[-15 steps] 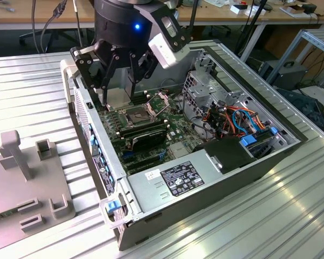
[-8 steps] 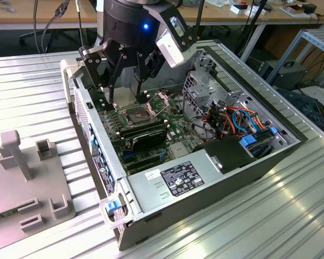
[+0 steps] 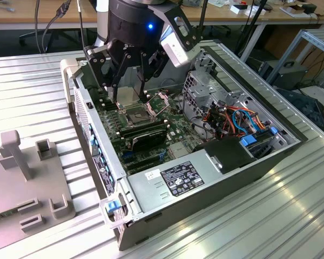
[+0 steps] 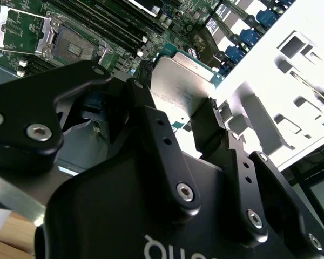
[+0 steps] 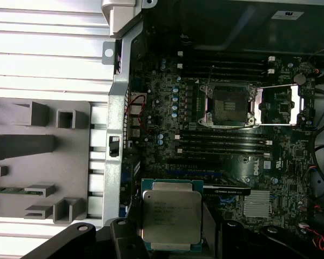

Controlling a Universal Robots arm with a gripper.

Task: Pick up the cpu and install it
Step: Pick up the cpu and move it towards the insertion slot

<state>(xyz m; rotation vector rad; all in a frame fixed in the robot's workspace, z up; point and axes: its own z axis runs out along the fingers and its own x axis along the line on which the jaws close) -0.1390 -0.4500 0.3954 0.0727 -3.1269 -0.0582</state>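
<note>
Ribbed tabletop (image 3: 32, 91), wooden desk (image 3: 16, 15) beyond; cpu (image 5: 171, 216) aloft

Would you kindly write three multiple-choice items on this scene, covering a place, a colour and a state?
1. Where is the cpu? A seated in the socket; B in the gripper, over the open case; C away from the case.
2. The light on the arm glows: A red; B blue; C green.
3. The socket is: A closed; B holding a chip; C open and empty.
Answers: B, the gripper clamps its edges; B, it shines blue; C, the frame stands hinged up.
</note>
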